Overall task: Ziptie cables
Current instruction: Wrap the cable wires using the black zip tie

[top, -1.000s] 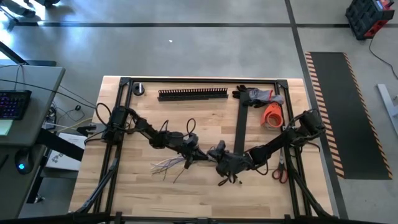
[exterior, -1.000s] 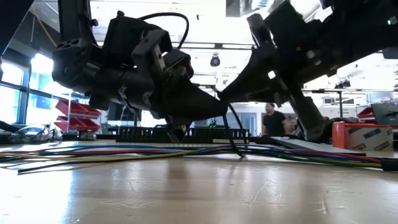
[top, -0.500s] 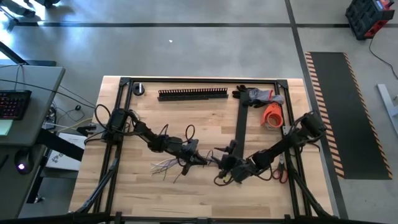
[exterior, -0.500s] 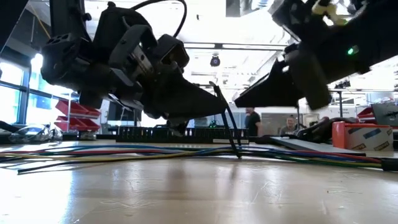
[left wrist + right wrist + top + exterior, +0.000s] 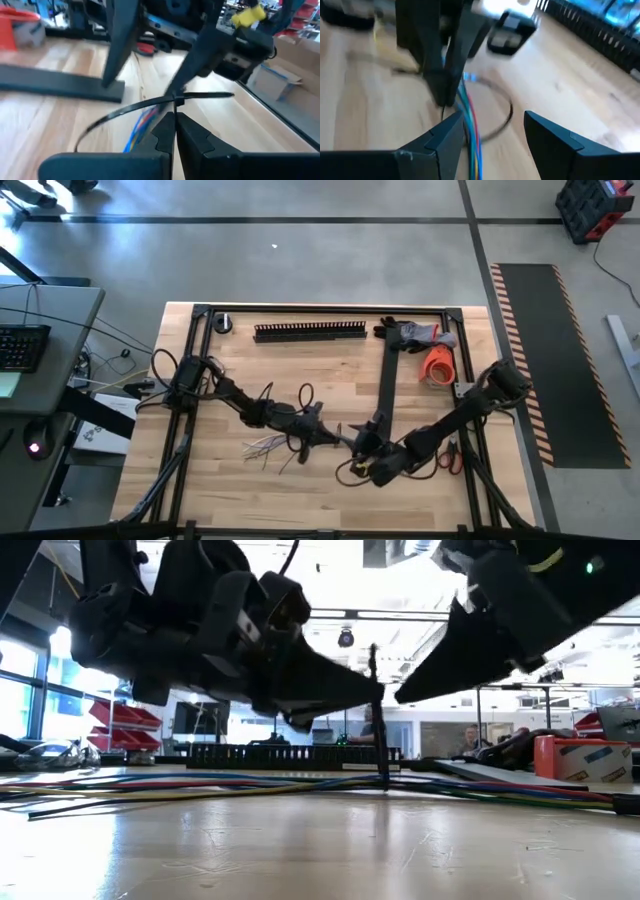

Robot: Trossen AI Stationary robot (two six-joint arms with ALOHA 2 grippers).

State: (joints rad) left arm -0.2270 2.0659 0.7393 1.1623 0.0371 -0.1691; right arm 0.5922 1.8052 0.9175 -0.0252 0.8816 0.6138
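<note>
My left gripper is sitting with its fingers pressed together near the middle of the bench, and in my left wrist view those closed tips are lying right at a thin black zip tie that is looping over the cables; whether the tips are actually pinching the tie or the wires I cannot tell. My right gripper is hovering just beside it, toward the near edge of the bench, with its fingers standing apart and nothing between them; in the right wrist view the coloured wires, blue, red and yellow, are running down past the inner side of one finger.

The cables are lying flat on the wood, their loose frayed ends fanning out on my left arm's side, and the bundle is running under both grippers toward my right arm. From table height the strands are stretching across the bench surface, with the black tie tail standing upright between the two gripper noses.

Along the far edge a long black slotted duct is resting, with a grey glove and an orange tape roll at the far right corner. A flat black strip is lying lengthwise on the right half, and red-handled scissors are lying near my right arm
</note>
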